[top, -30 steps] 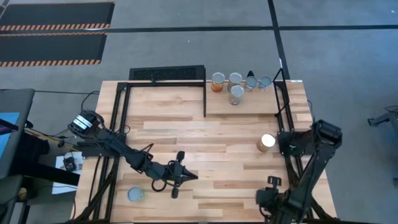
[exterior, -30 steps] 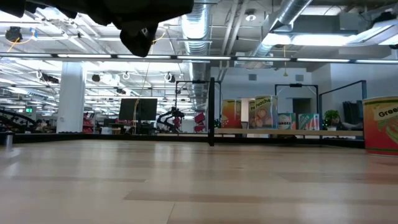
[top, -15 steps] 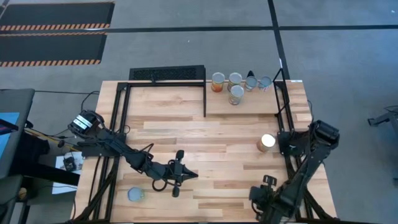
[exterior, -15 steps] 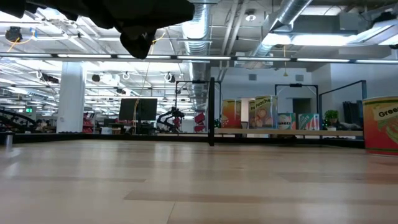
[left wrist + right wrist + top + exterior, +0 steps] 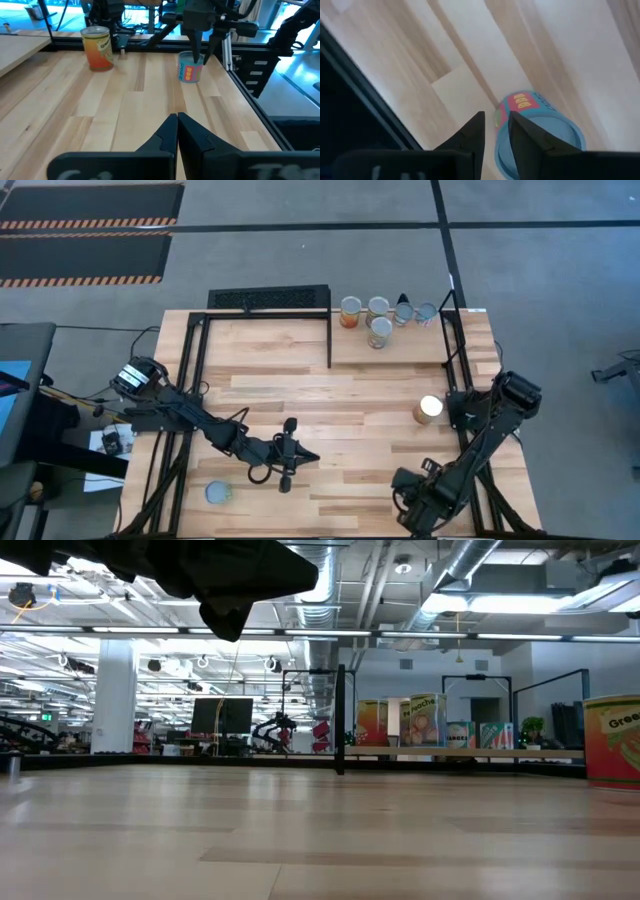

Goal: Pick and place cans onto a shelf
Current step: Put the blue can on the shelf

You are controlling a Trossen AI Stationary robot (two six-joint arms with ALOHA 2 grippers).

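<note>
Several cans (image 5: 378, 320) stand on the shelf (image 5: 400, 350) at the far right. An orange-labelled can (image 5: 428, 409) stands on the table near the right edge and also shows in the left wrist view (image 5: 98, 47). A blue-topped can (image 5: 218, 493) stands near-left. A blue and pink can (image 5: 190, 69) stands near the near edge; in the high view my right arm hides it. My right gripper (image 5: 204, 52) points down just over it, fingers a little apart. My left gripper (image 5: 300, 456) is shut and empty at mid-table. My right gripper comes at the blue and pink can from above, pointing down, one finger (image 5: 195, 52) reaching the can's top rim (image 5: 540, 122). Whether it touches the can I cannot tell. The can stands upright on the table.
Black frame bars run along the table's left (image 5: 190, 380) and right (image 5: 455, 370) sides, and a black slatted grille (image 5: 268, 299) sits at the far edge. Bare tabletop (image 5: 330, 400) lies between the two arms.
My right gripper has gone along the near edge toward the table's left, coming over the blue and pink can. The cans have stayed where they were.
</note>
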